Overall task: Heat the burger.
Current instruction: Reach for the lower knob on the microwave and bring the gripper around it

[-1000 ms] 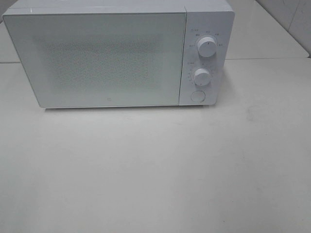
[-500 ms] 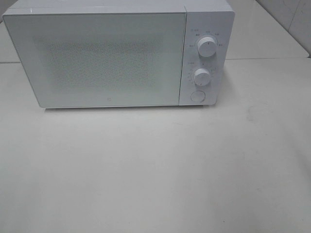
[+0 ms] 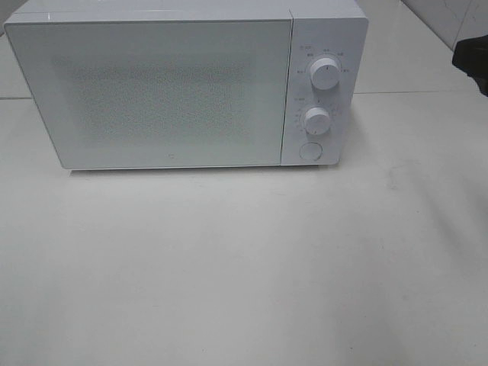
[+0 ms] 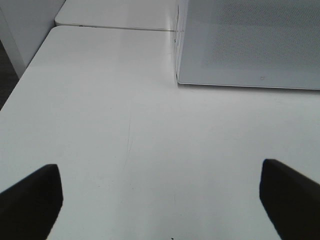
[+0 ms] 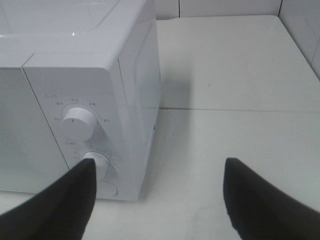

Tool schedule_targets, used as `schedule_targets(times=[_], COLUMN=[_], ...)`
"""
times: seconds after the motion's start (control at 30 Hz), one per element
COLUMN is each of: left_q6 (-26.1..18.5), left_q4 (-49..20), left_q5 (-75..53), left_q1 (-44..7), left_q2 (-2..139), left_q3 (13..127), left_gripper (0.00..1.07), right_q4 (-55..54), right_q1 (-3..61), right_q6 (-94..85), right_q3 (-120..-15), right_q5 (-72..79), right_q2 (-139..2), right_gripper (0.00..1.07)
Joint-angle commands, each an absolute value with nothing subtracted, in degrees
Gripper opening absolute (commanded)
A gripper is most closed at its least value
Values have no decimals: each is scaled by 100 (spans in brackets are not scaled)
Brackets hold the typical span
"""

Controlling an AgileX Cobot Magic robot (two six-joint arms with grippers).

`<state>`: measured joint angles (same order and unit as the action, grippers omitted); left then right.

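Observation:
The burger is out of view in every frame. A white microwave (image 3: 152, 91) stands at the back of the table with its door shut; the frosted door hides the inside. My left gripper (image 4: 160, 205) hangs open over bare table in front of the microwave's left corner (image 4: 250, 50), with nothing between its fingers. My right gripper (image 5: 160, 200) is open and empty too, and sits by the microwave's control panel (image 5: 80, 125) at its right end. A dark part of my right arm (image 3: 473, 57) shows at the right edge of the high view.
The control panel carries an upper knob (image 3: 325, 75), a lower knob (image 3: 316, 120) and a round button (image 3: 309, 150). The white table (image 3: 244, 267) stretches in front of the microwave. A seam (image 5: 235, 107) runs across the table to the microwave's right.
A dark part of my right arm has come into the high view at its right edge. The microwave and its knobs have not moved.

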<state>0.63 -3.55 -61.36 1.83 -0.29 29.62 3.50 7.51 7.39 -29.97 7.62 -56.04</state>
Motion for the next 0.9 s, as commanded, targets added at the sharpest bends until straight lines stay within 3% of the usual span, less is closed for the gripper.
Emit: schedule_targets(times=[0.03,0.4,0.53,0.9], left_q6=[97,97,92,92], left_q4=[-367,-367,-367,-367], left_q5=[-6131,-6131,-6131,-6131], left_q1=[189,189,189,189], left_q2=[-160,-160,-160,-160], left_q3=[2968,2968,2968,2968], left_gripper=[101,101,101,101], right_q4=[327,-1427,-2550,-4526], right_q1=[756,1020,1914,3484], right_q6=[688,-688,-1627,-2154], right_q3=[-2641,-1954,-1856,-1914], right_q5=[2068,3953,4641,6560], right_q2=[-6028,-7070,-7494,-8697], right_gripper=[71,71,71,71])
